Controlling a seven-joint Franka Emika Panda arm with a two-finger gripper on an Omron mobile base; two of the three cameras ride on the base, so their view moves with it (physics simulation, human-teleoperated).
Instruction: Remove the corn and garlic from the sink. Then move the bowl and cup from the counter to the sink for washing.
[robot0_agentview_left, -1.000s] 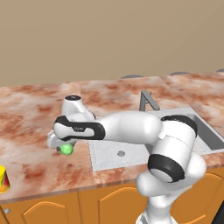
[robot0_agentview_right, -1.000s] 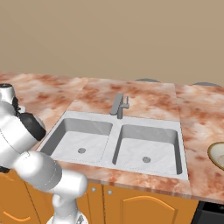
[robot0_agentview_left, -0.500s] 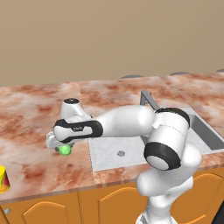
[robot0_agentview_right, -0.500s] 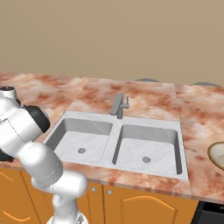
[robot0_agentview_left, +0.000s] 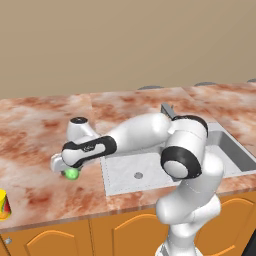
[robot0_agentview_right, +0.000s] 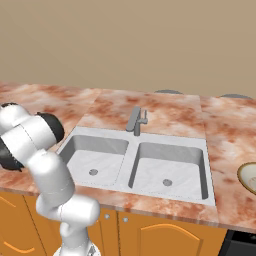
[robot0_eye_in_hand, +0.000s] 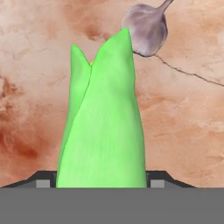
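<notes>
Corn (robot0_eye_in_hand: 103, 127): stood between the jaws, clasped, low over the worktop (robot0_agentview_left: 35, 125), tip beside the garlic (robot0_eye_in_hand: 146, 28).

Plain tan wall (robot0_agentview_right: 125, 40) behind – reddish-pink marble countertop (robot0_agentview_right: 165, 107) runs wall to front edge – orange wood cabinet doors (robot0_agentview_right: 165, 240) below, small round knobs. Flat, even light.

Corn (robot0_agentview_left: 72, 173) is held above the counter (robot0_agentview_left: 35, 130) left of the sink (robot0_agentview_left: 131, 172), garlic (robot0_eye_in_hand: 147, 29) beyond its tip. Cup (robot0_agentview_left: 4, 204) stands at the counter's near left edge; bowl (robot0_agentview_right: 249, 176) lies right of the sink.
</notes>
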